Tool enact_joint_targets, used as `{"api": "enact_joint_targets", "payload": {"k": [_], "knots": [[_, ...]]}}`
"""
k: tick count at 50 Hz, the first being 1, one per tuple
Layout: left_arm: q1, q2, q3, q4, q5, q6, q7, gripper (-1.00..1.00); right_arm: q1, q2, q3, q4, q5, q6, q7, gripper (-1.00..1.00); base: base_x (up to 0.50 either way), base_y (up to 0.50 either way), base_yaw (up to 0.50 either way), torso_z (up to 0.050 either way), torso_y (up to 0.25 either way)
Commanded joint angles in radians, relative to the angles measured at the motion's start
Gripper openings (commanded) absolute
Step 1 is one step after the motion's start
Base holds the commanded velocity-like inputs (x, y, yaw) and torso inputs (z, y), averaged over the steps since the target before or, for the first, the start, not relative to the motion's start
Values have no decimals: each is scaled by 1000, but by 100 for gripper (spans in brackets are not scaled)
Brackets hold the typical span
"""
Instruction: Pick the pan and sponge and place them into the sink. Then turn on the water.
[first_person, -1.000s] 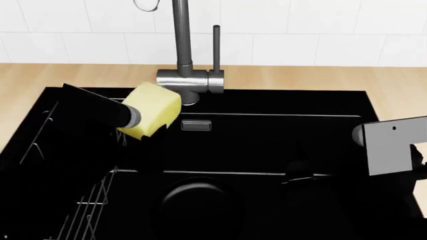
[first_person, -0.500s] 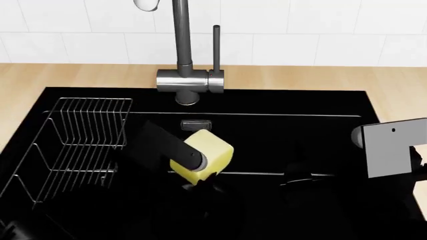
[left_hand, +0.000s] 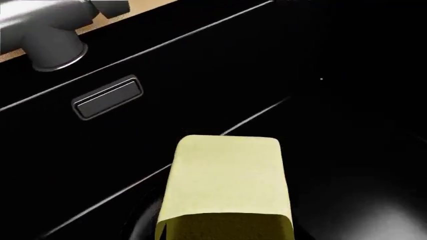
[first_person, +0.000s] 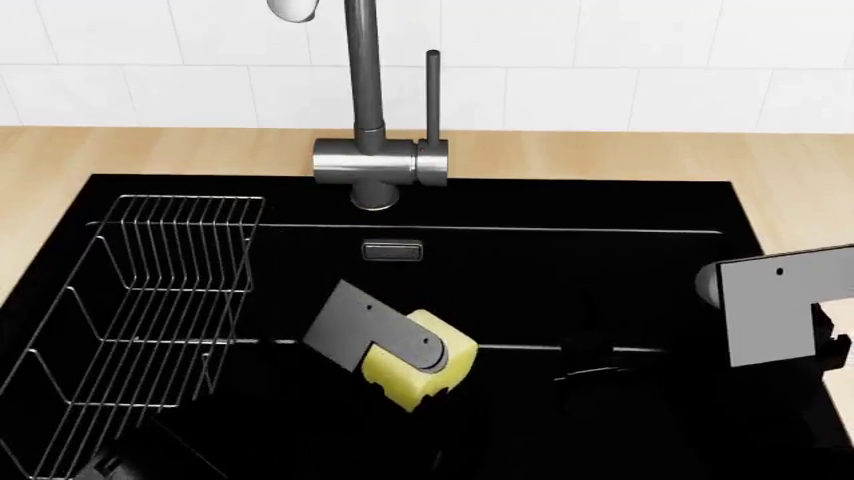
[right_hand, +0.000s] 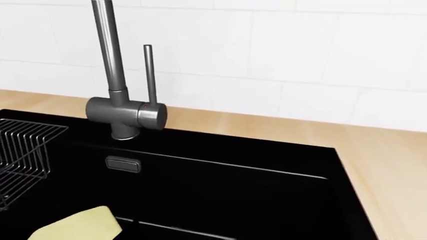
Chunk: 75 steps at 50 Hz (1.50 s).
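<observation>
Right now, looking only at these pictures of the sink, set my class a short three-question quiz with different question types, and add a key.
1. True or false: water is running from the faucet.
2. What does the left gripper hold? A) a pan B) a sponge C) a cup
3. Fill in: the wire rack sits at the ____ side of the sink in the head view.

Key: 1 false, no stream shows. 2 B, the yellow sponge, low over the basin. 3 left.
</observation>
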Motion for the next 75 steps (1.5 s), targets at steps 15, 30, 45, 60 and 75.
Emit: {"api": "enact_joint_targets", "payload": {"k": [15,30,45,60,75], "knots": [[-133,10,321,-269,-290,155,-118,-100,-1,-20,-21,38,-20,-35,-35,100,0,0,0,0,0],[-141,8,354,-275,-329,167,-122,100,1,-23,-29,44,-21,-36,-40,100,0,0,0,0,0],[-127,-154,283,127,-438,99,-257,100,24,-37,-48,63,-29,-31,-46,100,0,0,0,0,0],[-136,-272,209,355,-457,108,-388,100,22,-52,-26,69,-29,-63,-32,100,0,0,0,0,0],[-88,-354,96,343,-453,272,-393,100,3,-75,46,73,9,-107,8,100,0,0,0,0,0]]}}
